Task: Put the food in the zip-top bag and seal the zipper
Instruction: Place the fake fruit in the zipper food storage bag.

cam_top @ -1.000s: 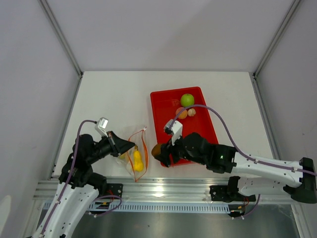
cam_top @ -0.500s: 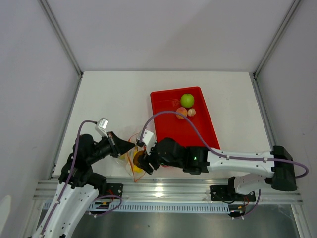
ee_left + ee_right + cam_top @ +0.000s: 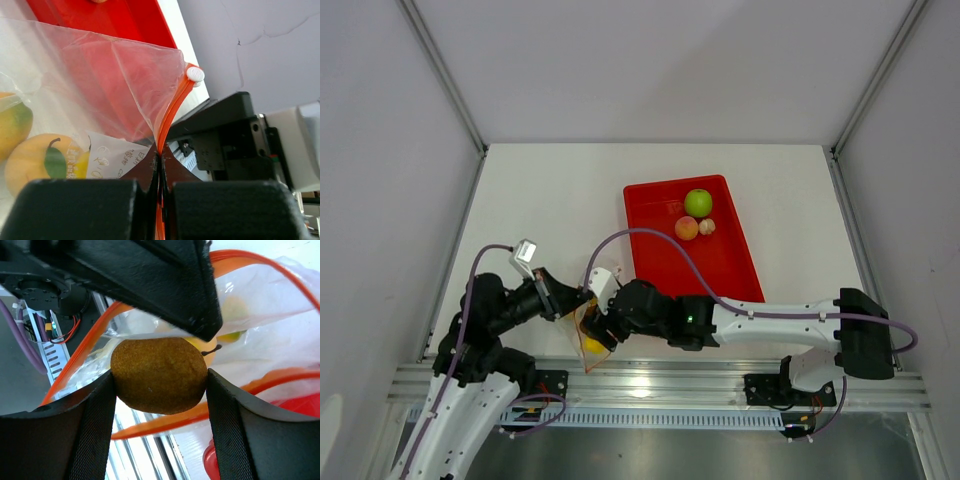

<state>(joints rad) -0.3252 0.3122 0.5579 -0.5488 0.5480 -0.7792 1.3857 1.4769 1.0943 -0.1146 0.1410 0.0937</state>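
Where the left hand (image 3: pixel 580 297) and right hand (image 3: pixel 596 328) meet, the zip-top bag (image 3: pixel 588 345) lies at the worktop's (image 3: pixel 550 200) near edge.
Above: the red tray (image 3: pixel 638 240) holds a green apple (image 3: pixel 698 202) and peach (image 3: pixel 687 228). Left wrist: left hand pinches the zipper (image 3: pixel 172 112), running up-frame; a yellow fruit (image 3: pixel 30 160) is bagged. Right wrist: right hand grips a brown piece (image 3: pixel 159 367) at the mouth.

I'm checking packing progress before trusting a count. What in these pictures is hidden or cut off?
Top external: the right gripper largely covers the brown piece and the zip-top bag.
Left wrist: the frame's left edge cuts off the yellow fruits inside, so no count.
Left wrist: the left gripper hides the zipper below its pinch.
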